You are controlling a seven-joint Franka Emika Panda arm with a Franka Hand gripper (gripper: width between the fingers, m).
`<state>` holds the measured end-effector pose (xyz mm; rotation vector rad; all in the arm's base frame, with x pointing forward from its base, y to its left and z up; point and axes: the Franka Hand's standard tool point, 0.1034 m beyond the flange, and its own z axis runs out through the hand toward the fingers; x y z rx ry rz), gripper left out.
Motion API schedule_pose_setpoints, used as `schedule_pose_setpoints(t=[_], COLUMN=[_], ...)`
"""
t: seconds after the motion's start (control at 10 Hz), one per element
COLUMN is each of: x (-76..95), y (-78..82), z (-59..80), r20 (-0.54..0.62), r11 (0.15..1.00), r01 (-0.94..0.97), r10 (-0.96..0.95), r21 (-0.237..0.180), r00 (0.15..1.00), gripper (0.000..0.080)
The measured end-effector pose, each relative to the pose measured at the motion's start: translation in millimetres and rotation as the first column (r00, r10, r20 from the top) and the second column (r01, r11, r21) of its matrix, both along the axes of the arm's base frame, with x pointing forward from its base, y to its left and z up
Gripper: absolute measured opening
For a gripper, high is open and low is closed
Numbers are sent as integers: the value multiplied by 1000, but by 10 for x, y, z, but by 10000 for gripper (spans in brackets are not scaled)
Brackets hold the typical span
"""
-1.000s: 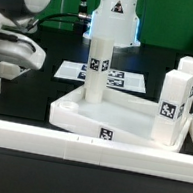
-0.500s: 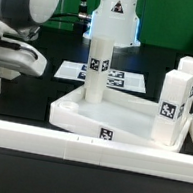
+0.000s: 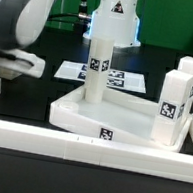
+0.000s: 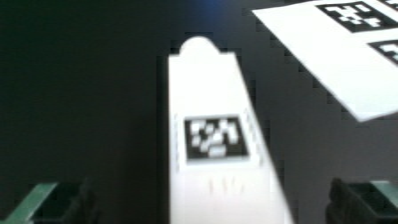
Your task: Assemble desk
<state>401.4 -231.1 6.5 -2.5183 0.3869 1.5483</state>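
We count three leg blocks standing in the tabletop [image 3: 131, 118], and a fourth leg block [image 4: 219, 170] lying on the table. Our gripper [image 4: 219, 203] hangs wide open over it, grasping nothing.

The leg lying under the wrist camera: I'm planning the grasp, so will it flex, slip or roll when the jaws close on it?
The leg looks like a solid white plastic block, so it is probably stiff. Its flat sides suggest that it will slide rather than roll. The smooth surface may be somewhat slippery. The gripper is open, with its jaws on either side of the leg.
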Motion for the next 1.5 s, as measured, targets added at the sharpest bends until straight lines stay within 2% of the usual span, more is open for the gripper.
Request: schedule_pose_setpoints(t=[0.2, 0.3, 0.4, 0.5, 0.8, 1.0, 1.2, 1.3, 1.5], x=[11, 12, 17, 28, 131, 295, 439, 485, 532], y=[-1, -3, -3, -1, 14, 139, 262, 275, 226], z=[13, 12, 14, 22, 166, 498, 782, 835, 783], r20=[10, 11, 12, 15, 40, 68, 89, 110, 149], r11=[1000, 1000, 1000, 1000, 1000, 1000, 999, 999, 999], r01=[-1, -1, -2, -3, -4, 3, 15, 11, 5], r10=[1, 1, 2, 3, 4, -2, -13, -7, 3], r21=[-3, -3, -3, -4, -2, -5, -32, -34, -53], r00=[1000, 1000, 1000, 1000, 999, 998, 996, 994, 989], gripper=[646, 491, 491, 307, 288, 288, 288, 288, 289])
